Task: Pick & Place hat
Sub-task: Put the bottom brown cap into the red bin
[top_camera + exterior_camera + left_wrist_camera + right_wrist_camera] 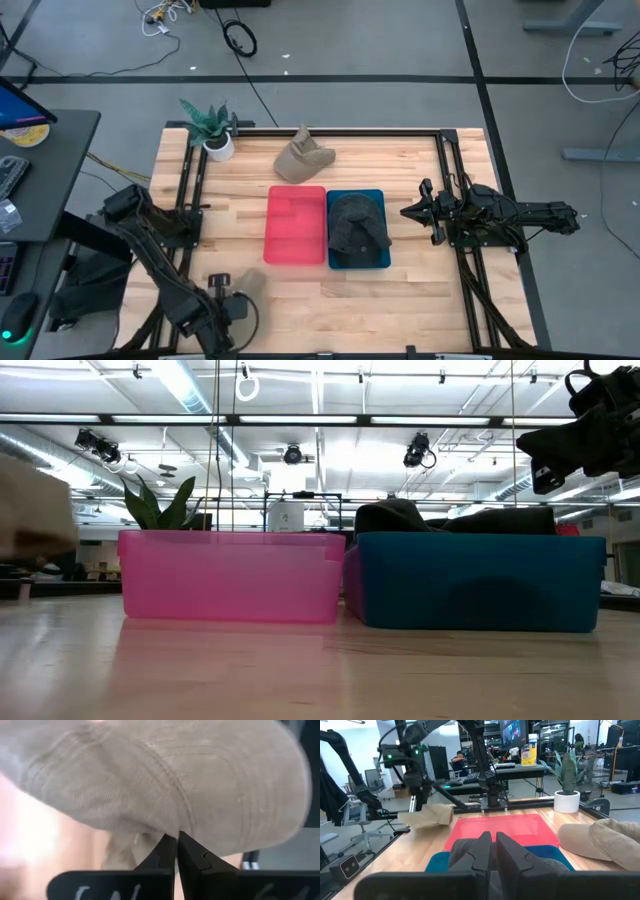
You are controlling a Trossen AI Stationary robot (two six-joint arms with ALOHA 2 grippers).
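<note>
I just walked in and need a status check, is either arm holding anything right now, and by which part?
The left gripper holds a tan hat, its fingers pinched on the hat's edge. The right gripper is shut and holds nothing, beside the blue bin.

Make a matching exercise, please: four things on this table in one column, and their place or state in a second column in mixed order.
1. tan hat
2. dark hat
3. pink bin
4. potted plant

a. at the table's far left corner
b. lying in the blue bin
c. pinched by the left gripper
d. holds nothing

Pairs: 1-c, 2-b, 3-d, 4-a
</note>
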